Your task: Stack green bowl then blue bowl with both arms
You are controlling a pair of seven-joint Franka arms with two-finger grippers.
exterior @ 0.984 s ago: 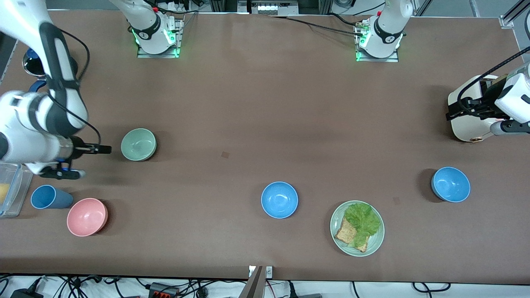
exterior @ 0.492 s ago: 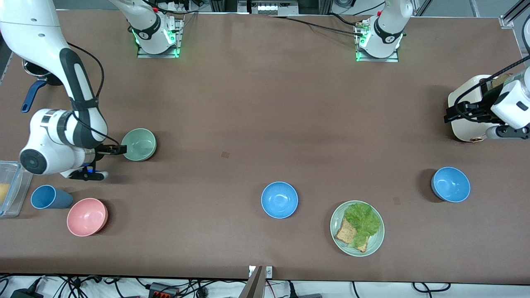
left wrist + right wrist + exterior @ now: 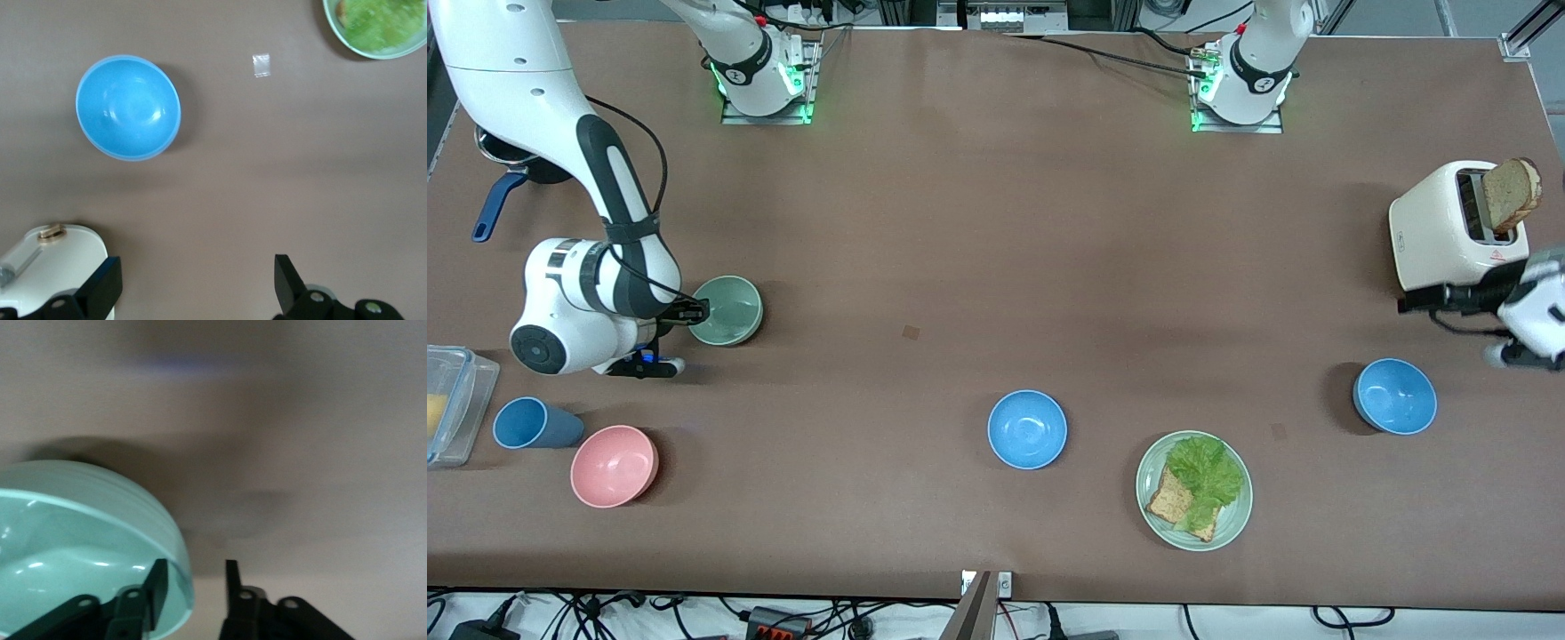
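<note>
The green bowl point(image 3: 727, 309) is sitting mouth-up toward the right arm's end of the table. The right gripper point(image 3: 193, 587) is straddling its rim at nine o'clock in the front view, fingers parted (only the right wrist view shows one inside, one outside). The left gripper point(image 3: 193, 290) is hanging spread, empty, over the table between the toaster point(image 3: 1449, 233) and a blue bowl point(image 3: 128, 107).

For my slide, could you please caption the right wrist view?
Right tool open, its fingers straddling the rim of the green bowl on the table.
</note>
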